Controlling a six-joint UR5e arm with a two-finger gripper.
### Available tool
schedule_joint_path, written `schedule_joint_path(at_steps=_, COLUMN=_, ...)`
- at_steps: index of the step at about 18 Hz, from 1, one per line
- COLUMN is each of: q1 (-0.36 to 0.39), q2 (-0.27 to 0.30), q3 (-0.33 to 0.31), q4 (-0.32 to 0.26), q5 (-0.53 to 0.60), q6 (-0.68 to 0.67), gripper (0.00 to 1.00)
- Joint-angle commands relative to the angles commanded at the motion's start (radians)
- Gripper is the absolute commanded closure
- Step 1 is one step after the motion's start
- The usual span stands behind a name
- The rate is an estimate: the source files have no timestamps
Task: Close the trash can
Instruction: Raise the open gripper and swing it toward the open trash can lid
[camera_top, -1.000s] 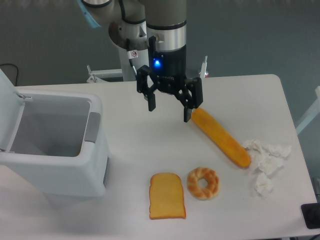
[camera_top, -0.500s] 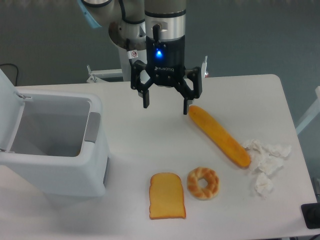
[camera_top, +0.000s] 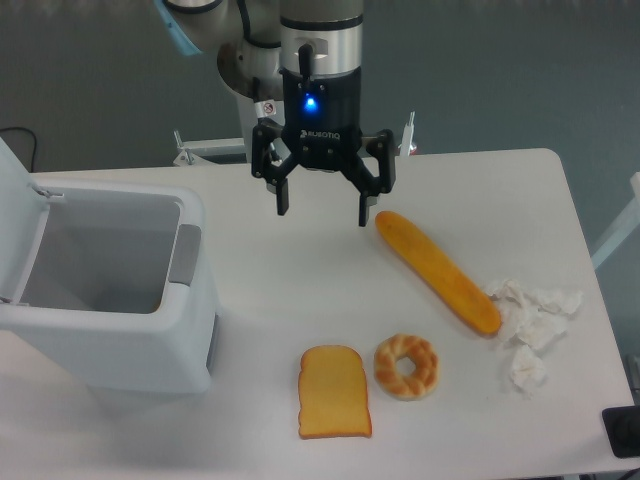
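Observation:
The white trash can (camera_top: 130, 340) stands at the left of the table with its top open, and the inside is in view. Its lid (camera_top: 14, 225) is swung up at the far left edge. A grey latch tab (camera_top: 185, 255) sits on its right rim. My gripper (camera_top: 324, 212) hangs open and empty above the table, to the right of the can and well apart from it.
A long baguette (camera_top: 440, 272) lies just right of the gripper. A toast slice (camera_top: 333, 392) and a bagel (camera_top: 406, 366) lie near the front. Crumpled tissues (camera_top: 530, 320) sit at the right. The table (camera_top: 280, 270) edge runs along the back and right.
The gripper has moved left and slightly up, away from the baguette's end and toward the trash can. It stays open. Nothing else moved.

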Motion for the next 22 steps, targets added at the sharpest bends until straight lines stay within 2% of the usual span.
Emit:
schedule_joint_path(at_steps=3, q1=-0.002, q2=0.003, q3=0.005, q4=0.000, q5=-0.032, q6=-0.054, gripper=0.00)
schedule_joint_path(at_steps=7, q1=0.003, q2=0.024, q3=0.006, q4=0.000, q5=-0.130, q6=-0.092, gripper=0.00)
schedule_joint_path(at_steps=13, q1=-0.029, q2=0.049, q3=0.017, q4=0.000, q5=-0.173, q6=-0.201, gripper=0.00)
schedule_joint_path(at_steps=17, q1=-0.052, q2=0.064, q3=0.023, q4=-0.002, q5=-0.314, q6=-0.315, gripper=0.00)
schedule_joint_path(at_steps=22, q1=-0.063, q2=0.107, q3=0.023, q4=-0.002, q5=-0.422, q6=-0.347, gripper=0.00)
